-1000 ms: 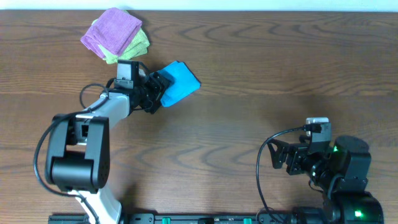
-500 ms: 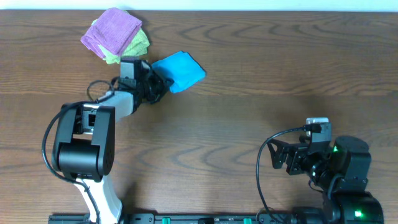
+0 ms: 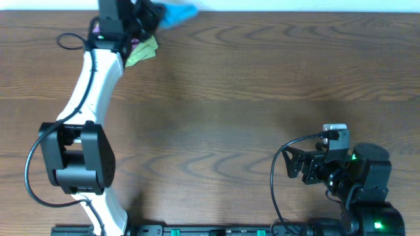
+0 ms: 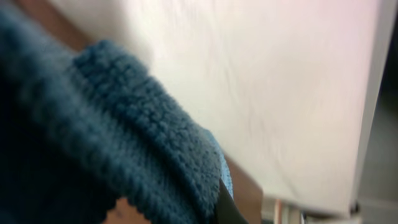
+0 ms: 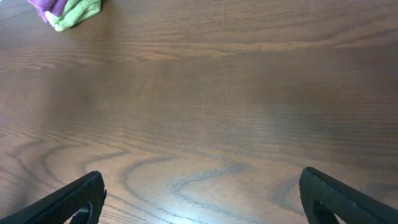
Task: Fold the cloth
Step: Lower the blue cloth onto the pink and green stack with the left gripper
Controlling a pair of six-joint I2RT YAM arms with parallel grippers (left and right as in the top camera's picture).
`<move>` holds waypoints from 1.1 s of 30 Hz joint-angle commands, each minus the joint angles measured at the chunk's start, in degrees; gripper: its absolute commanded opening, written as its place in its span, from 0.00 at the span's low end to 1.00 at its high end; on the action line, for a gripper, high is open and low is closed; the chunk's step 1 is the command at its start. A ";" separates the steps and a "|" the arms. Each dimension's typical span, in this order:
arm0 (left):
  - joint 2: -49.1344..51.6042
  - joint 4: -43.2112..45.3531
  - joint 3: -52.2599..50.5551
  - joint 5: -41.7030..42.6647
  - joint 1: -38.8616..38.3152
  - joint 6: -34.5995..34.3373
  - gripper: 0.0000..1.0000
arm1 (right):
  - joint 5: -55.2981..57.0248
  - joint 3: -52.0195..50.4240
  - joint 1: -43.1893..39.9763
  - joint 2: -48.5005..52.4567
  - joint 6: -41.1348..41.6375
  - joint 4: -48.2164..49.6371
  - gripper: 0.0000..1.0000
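At the top left of the overhead view, the left gripper (image 3: 144, 12) is clamped on the cloth (image 3: 176, 11), which is at the frame's top edge, just above the green cloth (image 3: 144, 51). The right gripper (image 3: 293, 166), lower right, is spread wide and holds nothing.

Soft, fuzzy blue cloth (image 4: 124, 137) with tiny loops. Smooth brown wood table (image 5: 217, 93) with wavy lines and a faint shine. Smooth, shiny white plastic arm (image 3: 98, 72) with black parts
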 commanded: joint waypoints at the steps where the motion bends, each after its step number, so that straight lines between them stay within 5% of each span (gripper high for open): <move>1: -0.17 1.36 2.27 -6.01 3.17 2.34 0.06 | -0.63 -0.24 -0.55 -0.07 0.85 -0.11 0.99; 8: 8.52 9.16 8.39 -6.10 7.02 2.49 0.06 | -0.63 -0.24 -0.55 -0.07 0.85 -0.11 0.99; 16: 21.22 6.64 24.35 -4.20 7.37 4.33 0.05 | -0.63 -0.24 -0.55 -0.07 0.85 -0.11 0.99; 33: 21.38 -3.45 32.52 -2.62 12.07 12.98 0.05 | -0.63 -0.24 -0.55 -0.07 0.85 -0.11 0.99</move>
